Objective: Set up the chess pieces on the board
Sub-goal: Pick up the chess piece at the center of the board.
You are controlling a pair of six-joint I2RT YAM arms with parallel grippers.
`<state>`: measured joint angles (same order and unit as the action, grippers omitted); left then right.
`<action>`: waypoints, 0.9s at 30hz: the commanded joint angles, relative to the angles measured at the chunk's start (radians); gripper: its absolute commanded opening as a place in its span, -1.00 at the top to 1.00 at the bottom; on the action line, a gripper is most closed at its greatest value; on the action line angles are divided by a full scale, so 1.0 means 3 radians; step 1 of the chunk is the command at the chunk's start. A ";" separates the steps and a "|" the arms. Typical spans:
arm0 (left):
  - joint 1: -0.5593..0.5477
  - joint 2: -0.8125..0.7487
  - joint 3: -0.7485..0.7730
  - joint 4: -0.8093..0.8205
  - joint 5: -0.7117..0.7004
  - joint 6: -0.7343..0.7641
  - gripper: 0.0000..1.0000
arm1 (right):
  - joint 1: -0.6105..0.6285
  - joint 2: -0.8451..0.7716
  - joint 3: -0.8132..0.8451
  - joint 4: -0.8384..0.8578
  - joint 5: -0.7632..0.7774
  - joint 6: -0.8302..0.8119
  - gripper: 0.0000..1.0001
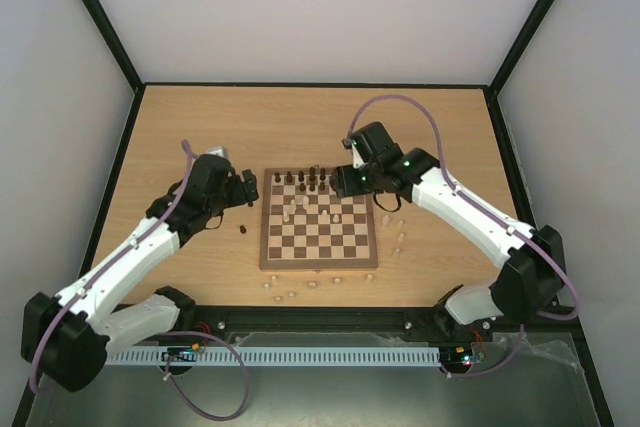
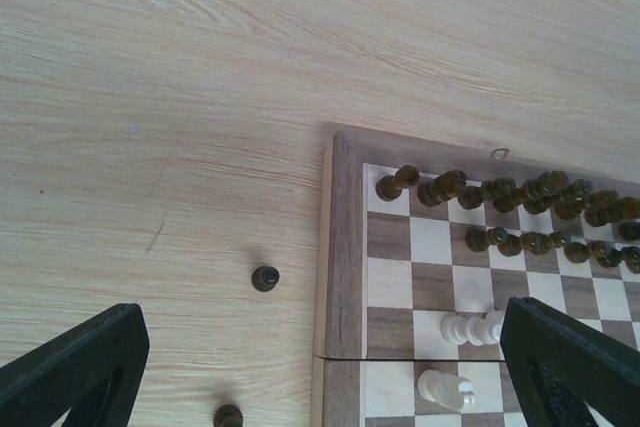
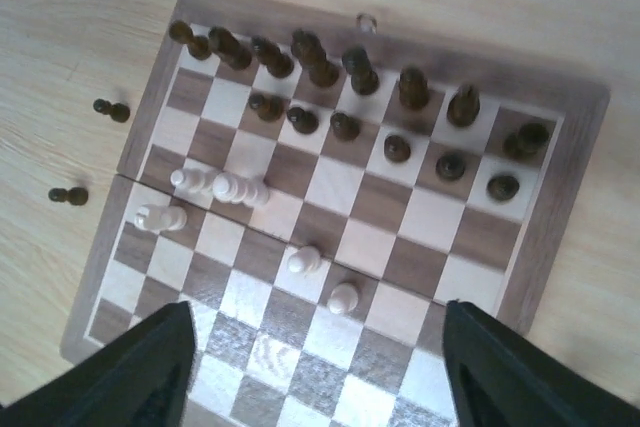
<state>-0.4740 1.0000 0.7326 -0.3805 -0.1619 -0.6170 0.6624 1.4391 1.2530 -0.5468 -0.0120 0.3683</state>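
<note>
The board (image 1: 270, 247) lies mid-table. Dark chess pieces (image 1: 312, 183) fill its far two rows; they also show in the right wrist view (image 3: 345, 127). A few pale pieces (image 1: 296, 210) are on the middle squares: two pawns (image 3: 304, 260) stand upright and three bigger ones (image 3: 225, 187) stand upright too. Two dark pawns (image 2: 264, 278) stand on the table left of the board. My left gripper (image 1: 253, 190) is open and empty over the board's left border (image 2: 340, 277). My right gripper (image 1: 338, 182) is open and empty above the board (image 3: 560, 197).
Several pale pieces lie loose on the table right of the board (image 1: 400, 238) and along its near edge (image 1: 312, 284). The black frame rail (image 1: 320, 319) runs along the table's front. Grey walls enclose the sides and back.
</note>
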 commanded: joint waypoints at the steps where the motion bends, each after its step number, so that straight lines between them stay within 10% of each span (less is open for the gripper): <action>1: 0.0043 0.0352 0.0309 -0.0349 -0.0042 0.0144 -0.99 | 0.0006 -0.0312 -0.0414 0.0263 -0.0263 0.0081 -0.45; 5: 0.0069 0.0723 0.0511 -0.0446 -0.0070 0.0160 -0.99 | 0.0011 -0.0526 -0.0794 0.0524 -0.0467 0.0162 -0.96; 16: 0.0148 0.1376 0.0539 -0.0276 -0.0077 0.0063 -0.96 | 0.0011 -0.0762 -0.1091 0.0657 -0.0690 0.0158 -0.97; 27: 0.0147 0.1865 0.0477 0.0072 -0.0009 0.0003 -0.30 | 0.0011 -0.0831 -0.1142 0.0711 -0.0792 0.0158 -0.94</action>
<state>-0.4332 1.5238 0.8677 -0.3901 -0.1627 -0.6128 0.6624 1.2152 0.9279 -0.3378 -0.2283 0.4118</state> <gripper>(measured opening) 0.691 0.973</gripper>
